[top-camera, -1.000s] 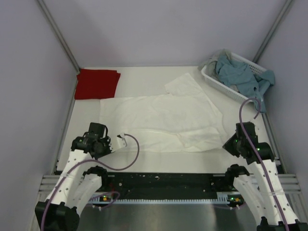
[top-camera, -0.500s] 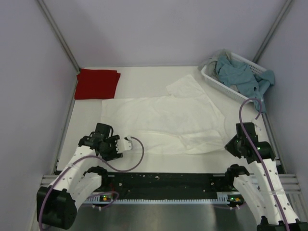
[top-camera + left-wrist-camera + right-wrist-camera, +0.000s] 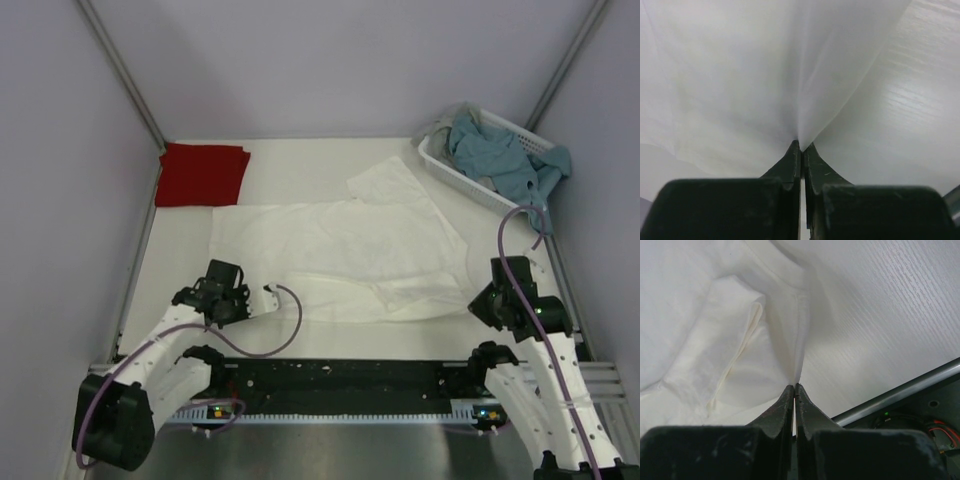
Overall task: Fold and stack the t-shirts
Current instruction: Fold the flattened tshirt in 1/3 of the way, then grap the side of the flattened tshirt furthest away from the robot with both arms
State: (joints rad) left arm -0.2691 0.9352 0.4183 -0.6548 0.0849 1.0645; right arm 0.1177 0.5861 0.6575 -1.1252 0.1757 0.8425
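1. Step in hand, as judged: the first fold of the white t-shirt point(image 3: 340, 250) is already made and is being straightened. The cloth is lying spread on the bench point(image 3: 300, 160), and the near side, with its sleeve, is already lying over the body.
2. Left side: the left tool point(image 3: 800, 145) is pinching the shirt's near-left corner. Its jaws are closed to a slit, with cloth fanning out from the tips.
3. Right side: the right tool point(image 3: 795, 386) is gripping the near-right end in the same way. Its jaws are closed on a ridge of fabric beside a curved seam, which is looking like the collar.
4. Position: the white t-shirt is occupying the middle of the bench, between the arms and the far wall. The red t-shirt point(image 3: 202, 174) is sitting folded in the far-left corner, just beside the white one's far-left corner.
5. Orientation: the long axis is running left to right across the bench.
   - The collar appears to be pointing right and the hem left.
   - One sleeve is sticking out toward the basket point(image 3: 437, 160), which is holding a blue-grey garment point(image 3: 505, 160).
   - No print is showing.
6. Next move, as judged: both tools are needing to pull the near edge a little toward the arms and then let go. The span is needing to be held taut so that it is not sagging or skewing. Stacking with the red t-shirt is not yet done.
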